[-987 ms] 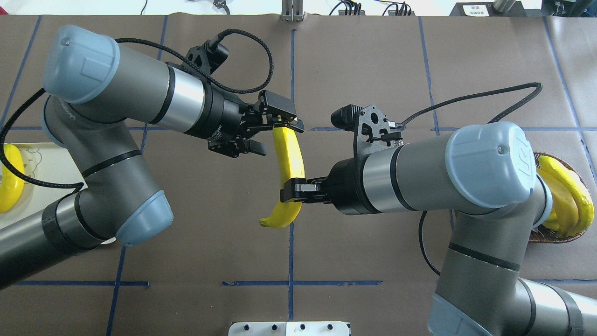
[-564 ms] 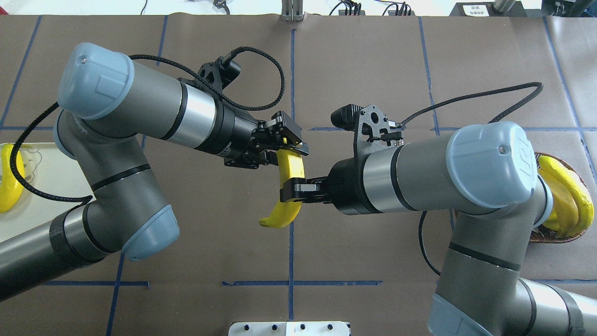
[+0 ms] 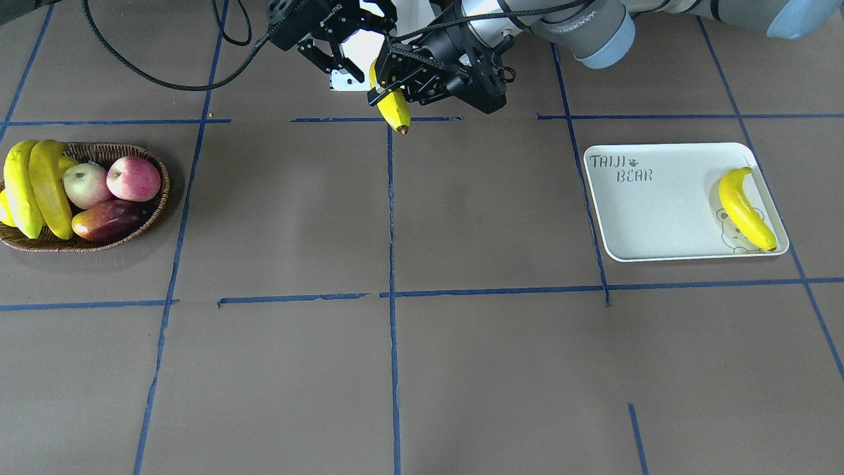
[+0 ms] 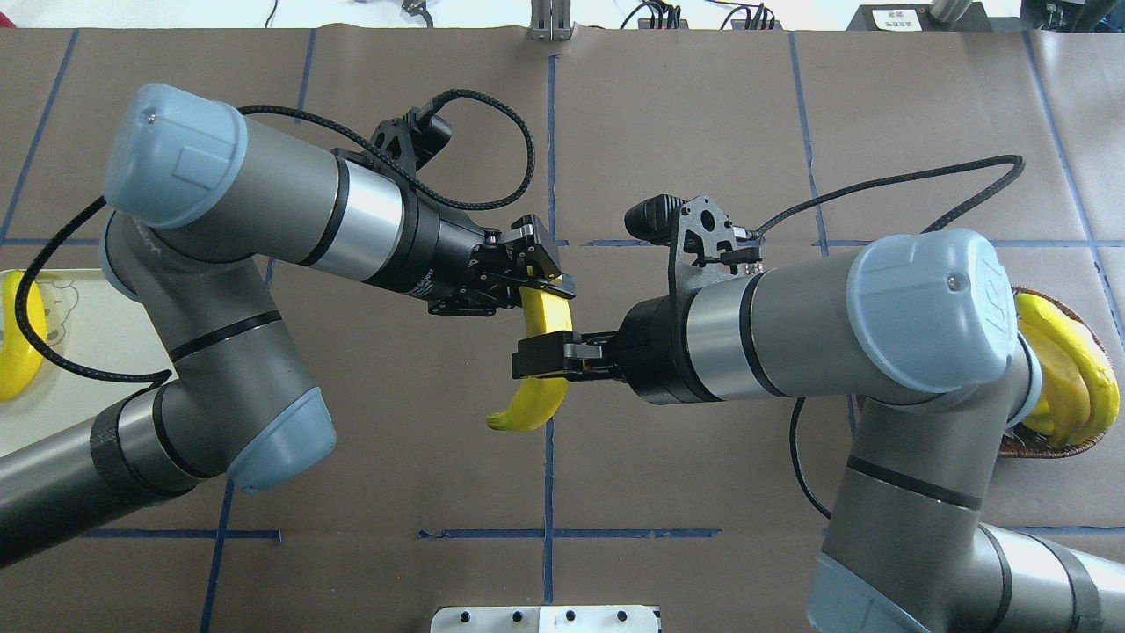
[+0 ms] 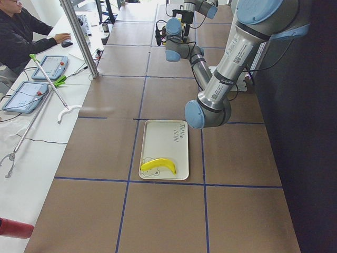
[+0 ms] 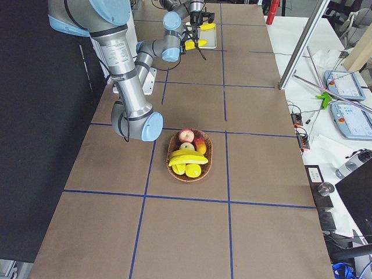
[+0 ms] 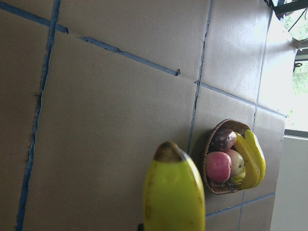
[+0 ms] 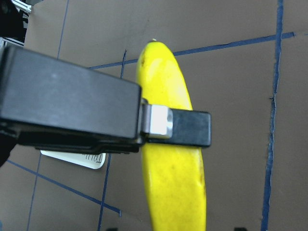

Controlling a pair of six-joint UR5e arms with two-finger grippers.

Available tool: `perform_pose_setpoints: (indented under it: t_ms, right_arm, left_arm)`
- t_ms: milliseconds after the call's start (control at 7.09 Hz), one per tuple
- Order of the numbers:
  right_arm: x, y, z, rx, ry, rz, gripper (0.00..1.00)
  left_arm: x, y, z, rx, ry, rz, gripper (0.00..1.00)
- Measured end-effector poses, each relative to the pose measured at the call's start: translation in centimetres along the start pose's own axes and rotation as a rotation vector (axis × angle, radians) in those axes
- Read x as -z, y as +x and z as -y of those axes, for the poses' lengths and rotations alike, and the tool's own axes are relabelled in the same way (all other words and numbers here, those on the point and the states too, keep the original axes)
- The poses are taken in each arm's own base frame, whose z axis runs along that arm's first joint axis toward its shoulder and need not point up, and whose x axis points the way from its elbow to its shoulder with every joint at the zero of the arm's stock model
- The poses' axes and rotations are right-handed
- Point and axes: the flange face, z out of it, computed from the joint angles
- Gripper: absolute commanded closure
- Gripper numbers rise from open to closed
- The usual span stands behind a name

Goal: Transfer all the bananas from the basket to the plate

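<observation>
A yellow banana (image 4: 540, 400) hangs in mid-air over the table's middle, between both grippers. My left gripper (image 4: 536, 286) is shut on its far end, and the dark tip pokes out past the fingers (image 7: 168, 151). My right gripper (image 4: 540, 356) sits around the banana's middle with its fingers spread, open. A second banana (image 3: 742, 208) lies on the plate (image 3: 659, 218) over the bear print. Two more bananas (image 3: 46, 188) lie along the outer side of the wicker basket (image 3: 119, 243).
Two apples (image 3: 132, 178) and a dark red fruit (image 3: 105, 221) share the basket. Black cables loop off both wrists. A white mounting plate (image 4: 545, 620) lies at the robot's base. A person (image 5: 26, 37) sits at a side desk.
My left gripper moved down along the banana and shut on its far end. My right gripper's fingers then spread from the banana's middle. The banana has hardly shifted.
</observation>
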Motion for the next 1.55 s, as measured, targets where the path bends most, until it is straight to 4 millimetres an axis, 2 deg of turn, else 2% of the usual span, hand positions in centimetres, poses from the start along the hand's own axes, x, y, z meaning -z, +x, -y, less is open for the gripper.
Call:
perform_pose_setpoints:
  t_ms: [141, 282, 423, 564, 705, 846, 987, 1128, 1269, 1410, 1551]
  right_arm:
    - [0.5, 0.0, 0.0, 0.0, -0.001, 0.004, 0.0]
    - [1.2, 0.1, 0.1, -0.001, -0.001, 0.003, 0.0]
    - [2.2, 0.8, 0.7, -0.011, 0.003, -0.016, 0.0]
    - [3.7, 1.9, 2.3, -0.033, 0.017, -0.06, 0.0]
    - [5.2, 3.1, 4.2, -0.067, 0.035, -0.123, 0.0]
    - [6.4, 4.3, 5.9, -0.099, 0.049, -0.186, 0.0]
    - [7.2, 5.4, 7.2, -0.112, 0.058, -0.233, 0.0]
    - [7.7, 6.6, 8.0, -0.103, 0.059, -0.275, 0.0]
    - [7.9, 7.3, 8.4, -0.088, 0.054, -0.307, 0.0]
    - [8.0, 7.7, 8.7, -0.079, 0.051, -0.325, 0.0]
    - [8.1, 7.9, 8.8, -0.076, 0.052, -0.334, 0.0]
  left_arm:
    - [0.5, -0.4, 1.1, 0.013, 0.02, 0.018, 1.0]
    - [0.9, -1.9, 2.8, 0.049, 0.052, 0.079, 1.0]
    - [1.8, -5.1, 5.5, 0.079, 0.101, 0.192, 1.0]
    - [4.0, -9.5, 8.7, 0.066, 0.149, 0.321, 1.0]
    - [6.9, -15.1, 11.6, 0.048, 0.18, 0.452, 1.0]
    - [9.9, -21.3, 13.4, 0.046, 0.188, 0.566, 1.0]
    - [12.4, -27.4, 13.9, 0.06, 0.177, 0.657, 1.0]
    - [14.3, -32.9, 13.4, 0.09, 0.156, 0.732, 1.0]
    - [15.4, -36.9, 13.0, 0.119, 0.14, 0.786, 1.0]
    - [16.2, -39.7, 12.9, 0.141, 0.143, 0.833, 1.0]
    - [16.6, -41.7, 13.2, 0.146, 0.169, 0.878, 0.96]
